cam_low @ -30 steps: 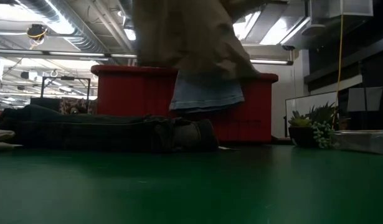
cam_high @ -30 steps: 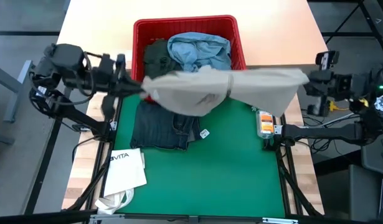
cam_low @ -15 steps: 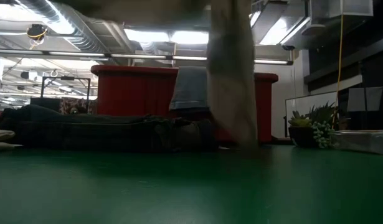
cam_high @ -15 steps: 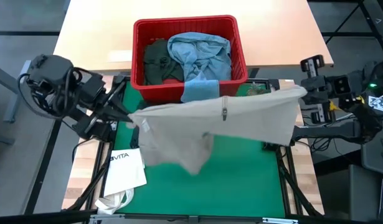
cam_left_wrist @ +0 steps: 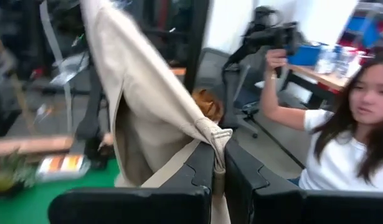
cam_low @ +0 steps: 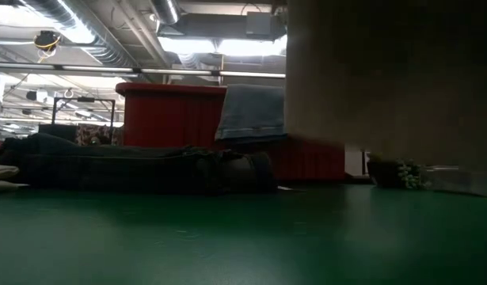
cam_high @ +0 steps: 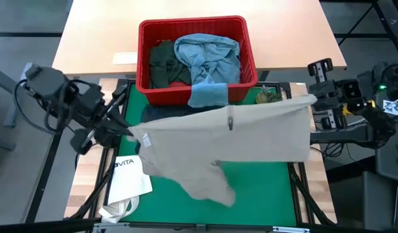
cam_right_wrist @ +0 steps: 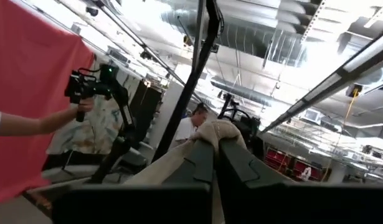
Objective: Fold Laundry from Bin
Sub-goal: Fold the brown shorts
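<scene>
High view looks straight down on the whole tabletop point(cam_high: 263, 194), trousers point(cam_high: 250, 139) stretched between the left claw point(cam_high: 135, 134) and right claw point(cam_high: 312, 100). Low view sits at tabletop level, facing the bin point(cam_low: 172, 115) close up; both share bin and trousers. Each wrist view peers past its own claw at the pinched cloth edge, room beyond.

High view: even overhead light, soft shadow under the stretched tan cloth trousers point(cam_high: 237, 139). Low view: dim, backlit by bright ceiling strip lights point(cam_low: 227, 46); near green desk mat point(cam_low: 227, 237) out of focus, trousers a dark blur. Left wrist view: motion-blurred. Right wrist view: glare from ceiling lights.
</scene>
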`<state>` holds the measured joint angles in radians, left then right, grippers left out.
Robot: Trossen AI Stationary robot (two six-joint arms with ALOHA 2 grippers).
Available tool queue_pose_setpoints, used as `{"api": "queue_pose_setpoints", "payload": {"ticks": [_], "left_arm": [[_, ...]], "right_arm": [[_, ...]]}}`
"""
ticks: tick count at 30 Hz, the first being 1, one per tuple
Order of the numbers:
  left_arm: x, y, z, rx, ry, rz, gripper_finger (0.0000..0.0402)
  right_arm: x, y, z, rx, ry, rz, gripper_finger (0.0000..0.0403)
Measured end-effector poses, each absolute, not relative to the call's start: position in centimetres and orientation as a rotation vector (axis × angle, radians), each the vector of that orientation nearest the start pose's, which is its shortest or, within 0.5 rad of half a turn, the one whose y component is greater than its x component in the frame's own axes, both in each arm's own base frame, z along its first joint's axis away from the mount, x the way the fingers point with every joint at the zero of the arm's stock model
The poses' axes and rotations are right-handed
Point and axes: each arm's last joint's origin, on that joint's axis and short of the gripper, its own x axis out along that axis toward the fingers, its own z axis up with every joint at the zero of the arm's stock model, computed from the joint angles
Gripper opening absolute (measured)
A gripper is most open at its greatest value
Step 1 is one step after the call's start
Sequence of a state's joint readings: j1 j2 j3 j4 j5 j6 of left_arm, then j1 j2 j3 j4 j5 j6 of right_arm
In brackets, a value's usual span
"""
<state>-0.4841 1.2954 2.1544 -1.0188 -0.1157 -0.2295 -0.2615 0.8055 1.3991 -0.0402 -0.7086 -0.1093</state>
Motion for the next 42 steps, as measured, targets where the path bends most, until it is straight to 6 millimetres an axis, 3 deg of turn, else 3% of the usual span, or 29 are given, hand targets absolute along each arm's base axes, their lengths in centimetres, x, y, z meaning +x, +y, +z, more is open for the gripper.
{"api": "queue_pose_setpoints", "payload": {"ticks": [3,8,12,16,22,27,34,38,42], "left_arm": [[14.7,-7.4,55.3,-0.228,0.333,-0.258,0.0012],[16.6,-8.5,52.0,-0.295,0.602,-0.030,0.0012],[18.3,-10.1,50.6,-0.297,0.700,-0.016,0.0012],[18.9,-11.8,50.6,-0.306,0.693,-0.123,0.0012],[18.1,-14.3,51.7,-0.345,0.585,-0.229,0.0012],[17.3,-15.8,51.6,-0.368,0.563,-0.213,0.0012],[16.6,-17.8,51.6,-0.391,0.534,-0.234,0.0012],[16.0,-18.2,51.4,-0.375,0.527,-0.202,0.0012],[15.5,-17.2,50.2,-0.305,0.586,-0.050,0.0012]], "right_arm": [[8.6,-0.4,51.9,-0.362,-0.426,0.390,0.0005],[9.4,-1.1,49.8,-0.320,-0.202,0.216,0.0005],[9.6,-1.3,49.1,-0.296,-0.127,0.161,0.0005],[9.5,-0.9,49.6,-0.254,-0.181,0.280,0.0005],[9.6,0.1,49.5,-0.216,-0.182,0.391,0.0005],[12.0,1.8,48.1,-0.201,-0.146,0.456,0.0005],[14.4,5.7,46.9,-0.192,-0.093,0.525,0.0005],[14.1,7.5,46.9,-0.229,-0.107,0.535,0.0005],[13.9,7.7,45.6,-0.309,0.037,0.411,0.0005]]}}
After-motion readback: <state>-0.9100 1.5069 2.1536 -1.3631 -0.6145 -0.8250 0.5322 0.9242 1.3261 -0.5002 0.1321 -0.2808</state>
